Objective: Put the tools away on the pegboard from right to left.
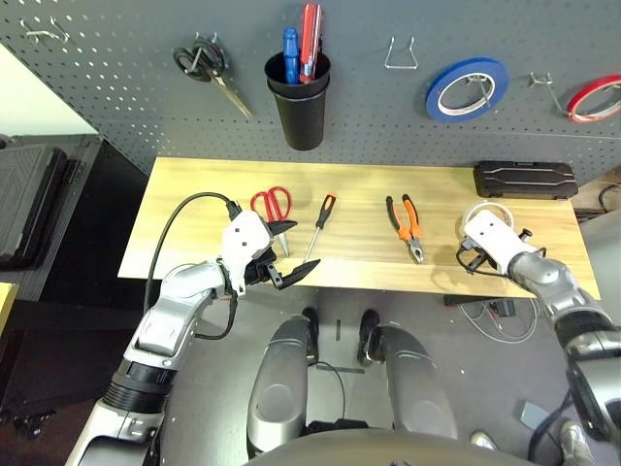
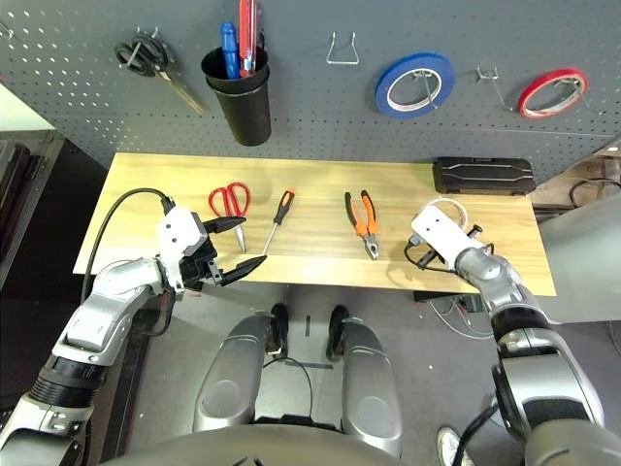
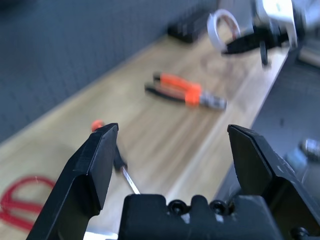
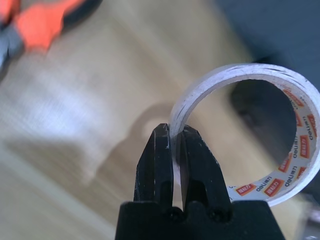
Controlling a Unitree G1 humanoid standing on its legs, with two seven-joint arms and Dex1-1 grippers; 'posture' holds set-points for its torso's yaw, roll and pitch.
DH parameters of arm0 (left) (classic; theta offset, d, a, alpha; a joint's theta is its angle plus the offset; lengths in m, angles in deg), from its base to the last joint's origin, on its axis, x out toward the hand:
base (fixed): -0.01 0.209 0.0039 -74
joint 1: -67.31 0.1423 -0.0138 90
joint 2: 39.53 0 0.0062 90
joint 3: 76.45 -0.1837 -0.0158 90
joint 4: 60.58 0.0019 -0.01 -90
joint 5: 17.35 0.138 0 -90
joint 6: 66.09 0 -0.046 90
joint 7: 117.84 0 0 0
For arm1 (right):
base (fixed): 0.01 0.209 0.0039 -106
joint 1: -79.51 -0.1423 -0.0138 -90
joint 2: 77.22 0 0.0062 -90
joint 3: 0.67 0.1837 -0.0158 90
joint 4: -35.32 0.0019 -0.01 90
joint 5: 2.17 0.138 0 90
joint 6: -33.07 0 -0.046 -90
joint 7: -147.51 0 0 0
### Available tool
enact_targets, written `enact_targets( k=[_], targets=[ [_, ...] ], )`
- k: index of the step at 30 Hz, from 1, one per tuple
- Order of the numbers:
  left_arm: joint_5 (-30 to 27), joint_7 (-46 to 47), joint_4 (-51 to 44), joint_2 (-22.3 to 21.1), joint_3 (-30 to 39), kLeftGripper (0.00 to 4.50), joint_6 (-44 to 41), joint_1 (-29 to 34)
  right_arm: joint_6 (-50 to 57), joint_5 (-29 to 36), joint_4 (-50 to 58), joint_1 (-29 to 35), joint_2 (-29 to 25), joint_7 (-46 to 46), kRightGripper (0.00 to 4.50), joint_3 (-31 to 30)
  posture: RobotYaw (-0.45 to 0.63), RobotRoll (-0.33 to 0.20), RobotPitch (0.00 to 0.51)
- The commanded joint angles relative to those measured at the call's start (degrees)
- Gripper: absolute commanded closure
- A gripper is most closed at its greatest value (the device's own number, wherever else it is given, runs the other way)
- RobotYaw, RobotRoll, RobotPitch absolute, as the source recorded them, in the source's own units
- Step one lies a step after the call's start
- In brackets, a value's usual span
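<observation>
The pegboard (image 1: 116, 97) rises behind the wooden table (image 1: 194, 184). Red-handled scissors (image 1: 273, 203), a slim screwdriver (image 1: 320, 221) and orange-handled pliers (image 1: 406, 225) lie in a row on the table. My right gripper (image 4: 172, 137) is shut on the rim of the white tape roll (image 4: 295, 165), which is held above the table's right end (image 1: 485, 208), partly behind the gripper's white housing. My left gripper (image 1: 297, 247) hovers open at the table's front edge, just in front of the scissors and the screwdriver tip, with nothing between its fingers (image 3: 95, 160).
On the pegboard hang black scissors (image 1: 204, 66), a black cup (image 1: 299, 97) holding blue and red handles, a bare wire hook (image 1: 399, 53), a blue tape roll (image 1: 467, 87) and a red tape roll (image 1: 594, 99). A black case (image 1: 525, 180) lies at the table's back right.
</observation>
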Motion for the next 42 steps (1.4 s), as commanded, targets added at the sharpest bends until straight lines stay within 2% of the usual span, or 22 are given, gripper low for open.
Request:
enact_targets(
  k=[1,5,9,20,31,36,42],
  targets=[
    [-3.54,-1.29,-4.01,-0.14,0.73,0.00,-1.74,0.68,-1.49,1.04,7.35,6.10,1.16,-5.03,4.47,3.00,0.13,0.000,0.215],
    [-5.11,-1.56,-7.05,-0.18,0.24,0.00,-3.01,0.66,-3.25,2.46,11.21,10.33,2.66,-7.83,4.47,5.17,0.13,0.000,0.211],
    [-6.94,-1.29,-11.46,0.33,-0.69,0.00,-4.52,0.34,-9.71,4.19,10.19,13.53,3.44,-9.55,4.47,7.07,0.13,0.000,0.204],
    [-8.84,0.29,-14.50,1.65,-0.88,0.00,-6.35,-3.09,-18.68,5.80,9.17,10.59,1.89,-10.11,4.47,8.94,0.13,0.000,0.176],
    [-8.29,1.13,-13.60,2.94,-1.65,0.00,-5.75,-6.84,-16.22,9.15,9.20,0.10,0.49,-6.23,4.47,8.60,0.11,0.000,0.166],
    [-7.57,0.76,-12.75,2.74,-2.24,0.00,-5.37,-7.82,-15.17,8.90,3.03,-6.63,-0.10,-3.74,4.47,7.81,0.11,0.000,0.165],
    [-6.57,0.51,-11.74,2.14,-2.67,0.00,-5.07,-8.80,-15.72,6.11,-9.43,-16.73,-1.21,-2.26,4.47,5.58,0.12,0.000,0.167]
  ],
)
